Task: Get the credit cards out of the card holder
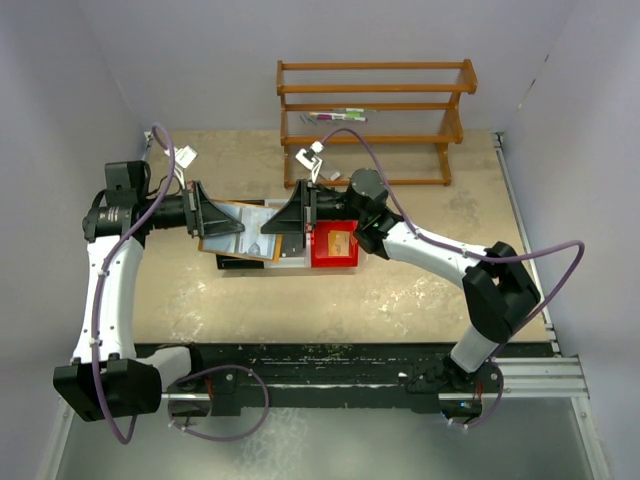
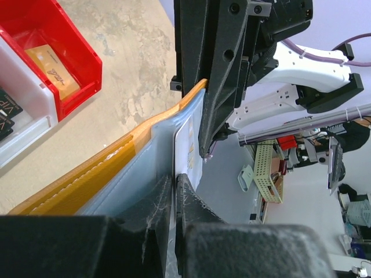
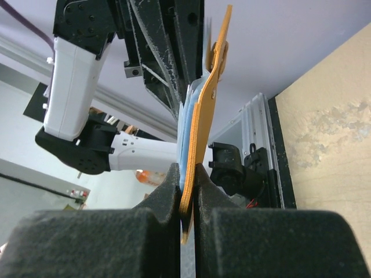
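Note:
The card holder [image 1: 240, 212], tan outside and pale blue-grey inside, hangs open above the table between my two grippers. My left gripper [image 1: 236, 228] is shut on a pale whitish credit card [image 2: 188, 142] that sticks out of the holder's blue-grey pocket [image 2: 124, 179]; its fingertips [image 2: 186, 188] pinch the card's edge. My right gripper [image 1: 268, 232] is shut on the holder's tan flap [image 3: 204, 110], which stands edge-on between its fingers [image 3: 172, 176]. Another tan card [image 1: 338, 240] lies in the red bin.
A red bin [image 1: 322, 258] sits on the table under the right gripper, with a white bin [image 2: 26, 130] holding dark cards beside it. A wooden rack [image 1: 375, 110] stands at the back. Walls close in on both sides.

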Robot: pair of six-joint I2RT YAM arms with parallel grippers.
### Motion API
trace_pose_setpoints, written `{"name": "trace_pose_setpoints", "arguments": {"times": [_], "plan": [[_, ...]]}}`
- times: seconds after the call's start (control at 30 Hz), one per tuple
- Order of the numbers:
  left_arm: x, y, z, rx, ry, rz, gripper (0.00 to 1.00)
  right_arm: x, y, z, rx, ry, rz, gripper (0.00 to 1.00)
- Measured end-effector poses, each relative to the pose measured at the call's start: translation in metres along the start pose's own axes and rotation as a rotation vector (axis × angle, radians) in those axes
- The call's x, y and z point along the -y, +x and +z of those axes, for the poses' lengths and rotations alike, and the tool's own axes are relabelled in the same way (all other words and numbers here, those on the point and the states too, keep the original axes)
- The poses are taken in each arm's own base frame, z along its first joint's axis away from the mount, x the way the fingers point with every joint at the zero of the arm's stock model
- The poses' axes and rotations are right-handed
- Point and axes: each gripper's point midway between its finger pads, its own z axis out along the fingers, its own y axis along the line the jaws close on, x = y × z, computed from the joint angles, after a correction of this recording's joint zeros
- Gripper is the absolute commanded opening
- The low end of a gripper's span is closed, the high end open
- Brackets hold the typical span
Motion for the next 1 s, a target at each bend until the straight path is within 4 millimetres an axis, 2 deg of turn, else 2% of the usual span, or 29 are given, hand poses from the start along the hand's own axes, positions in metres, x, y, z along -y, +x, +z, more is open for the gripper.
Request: {"name": "trace_pose_setpoints", "arguments": {"times": [0.13,0.37,0.43,0.63,0.8,1.0], "plan": [[-0.003,0.001,0.0,-0.001,-0.013,0.003,0.15,0.009,0.001,0.0,0.007,0.038,0.01,0.0],[-0.008,0.001,0.0,-0.003,-0.037,0.003,0.04,0.017,0.001,0.002,0.018,0.077,0.006,0.0],[-0.009,0.001,0.0,-0.002,-0.041,0.005,0.0,0.016,0.001,0.002,0.02,0.077,0.001,0.0],[-0.01,0.001,0.0,-0.003,-0.044,0.001,0.0,0.008,0.002,0.001,0.015,0.036,-0.011,0.0],[-0.009,0.004,0.001,-0.013,-0.035,-0.023,0.0,0.005,0.006,-0.002,0.017,0.004,-0.007,0.04],[-0.001,0.006,0.002,-0.025,0.003,-0.038,0.0,0.001,0.006,-0.011,0.041,-0.048,0.017,0.0]]}}
